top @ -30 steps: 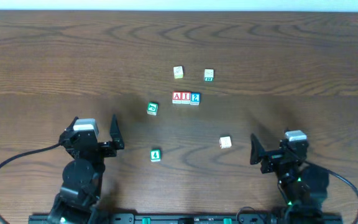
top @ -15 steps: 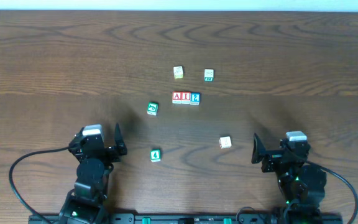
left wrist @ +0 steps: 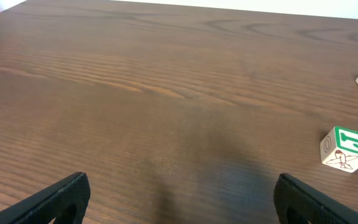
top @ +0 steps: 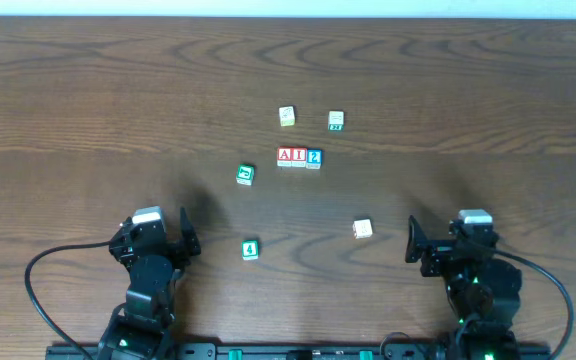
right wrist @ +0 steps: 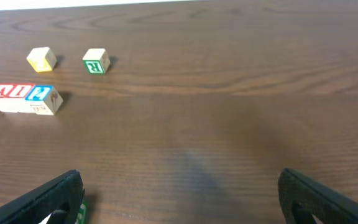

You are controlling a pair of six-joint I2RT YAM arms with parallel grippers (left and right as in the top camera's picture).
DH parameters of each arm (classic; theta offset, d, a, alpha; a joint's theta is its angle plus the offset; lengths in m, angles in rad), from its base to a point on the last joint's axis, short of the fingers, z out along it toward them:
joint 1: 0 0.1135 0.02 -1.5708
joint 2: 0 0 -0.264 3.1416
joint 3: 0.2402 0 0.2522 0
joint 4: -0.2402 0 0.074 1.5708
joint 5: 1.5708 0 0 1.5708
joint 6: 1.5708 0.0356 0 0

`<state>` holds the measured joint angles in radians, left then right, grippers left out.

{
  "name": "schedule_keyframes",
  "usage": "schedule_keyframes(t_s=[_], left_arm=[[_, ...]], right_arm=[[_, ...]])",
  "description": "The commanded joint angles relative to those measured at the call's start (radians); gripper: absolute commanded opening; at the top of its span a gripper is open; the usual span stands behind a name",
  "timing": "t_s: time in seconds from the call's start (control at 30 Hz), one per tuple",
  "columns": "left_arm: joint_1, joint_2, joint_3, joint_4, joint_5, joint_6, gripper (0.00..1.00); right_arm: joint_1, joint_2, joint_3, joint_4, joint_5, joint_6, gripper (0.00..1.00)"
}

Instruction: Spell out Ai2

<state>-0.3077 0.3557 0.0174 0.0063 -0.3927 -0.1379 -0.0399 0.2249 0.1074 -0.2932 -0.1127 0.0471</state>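
Touching in row: A blk (top: 285,155), I blk (top: 299,155), 2 blk (top: 314,157) | L tool (left wrist: 180,196) apart | R tool (right wrist: 179,194) apart

A cube (top: 285,155), I cube (top: 299,155) and 2 cube (top: 314,157) sit touching in a row on the table (top: 88,100).

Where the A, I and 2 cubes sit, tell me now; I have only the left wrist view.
Observer: The A cube, I cube and 2 cube stand touching in one row, reading A, I, 2.
Operator: Report the right claw.
Observer: The right claw is open, with nothing between its fingers.
Operator: Name any cube close to my left arm.
Observer: A green 4 cube lies just to the right of the left claw, apart from it.
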Motion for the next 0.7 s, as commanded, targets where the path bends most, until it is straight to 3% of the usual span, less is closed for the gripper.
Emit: schedule_keyframes(t_s=[0.0, 0.47, 0.67], left_arm=[[0.006, 0.003, -0.013, -0.053, -0.032, -0.008, 0.95], [0.022, -0.008, -0.013, -0.053, -0.032, -0.008, 0.95], [0.087, -0.128, -0.013, -0.053, -0.032, -0.008, 0.96]], right_arm=[[-0.006, 0.006, -0.016, -0.003, 0.023, -0.011, 0.99], [0.034, -0.068, -0.016, -0.003, 0.023, -0.011, 0.99], [0.092, -0.175, -0.016, -0.003, 0.023, -0.011, 0.99]])
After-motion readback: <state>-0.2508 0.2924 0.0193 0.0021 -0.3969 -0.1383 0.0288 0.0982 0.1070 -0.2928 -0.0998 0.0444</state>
